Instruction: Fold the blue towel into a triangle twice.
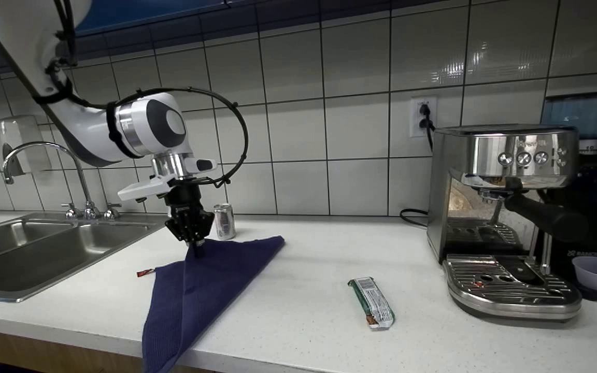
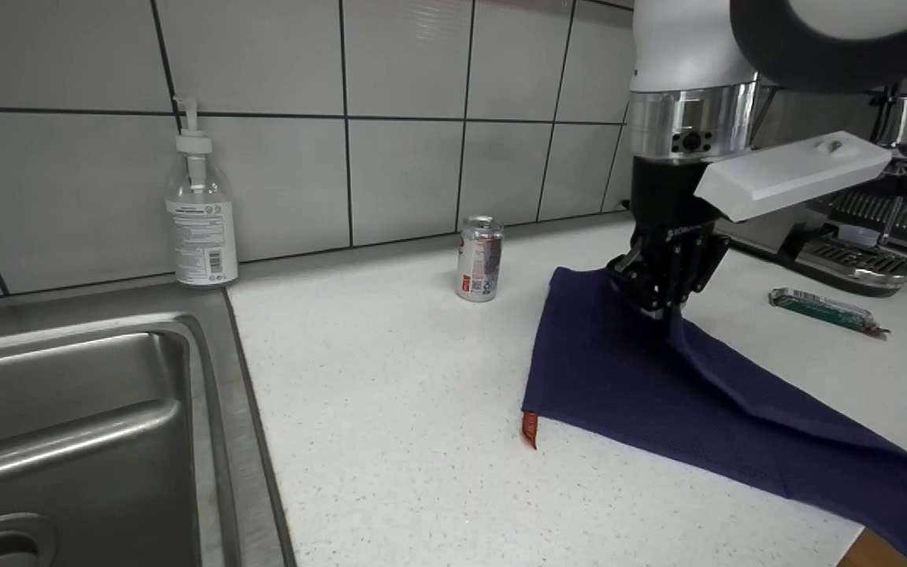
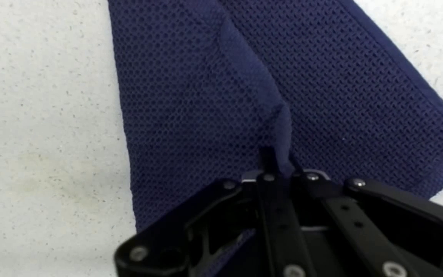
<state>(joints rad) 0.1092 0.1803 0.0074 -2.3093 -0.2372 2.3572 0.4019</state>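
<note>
Blue towel [image 1: 213,285], one raised fold pinched by the gripper [image 1: 198,251]. Arm [image 1: 86,127] stands bent above the towel, fingers pointing down.

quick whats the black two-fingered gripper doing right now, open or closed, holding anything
Black two-fingered gripper: closed, holding a pinched-up part of the dark navy-blue textured cloth towel.

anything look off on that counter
Two things: the towel hangs partly over the edge of the counter, awkward for folding, and a red strip juts out at one towel corner. It looks stray; whether tag or wrapper, I can't tell.
</note>
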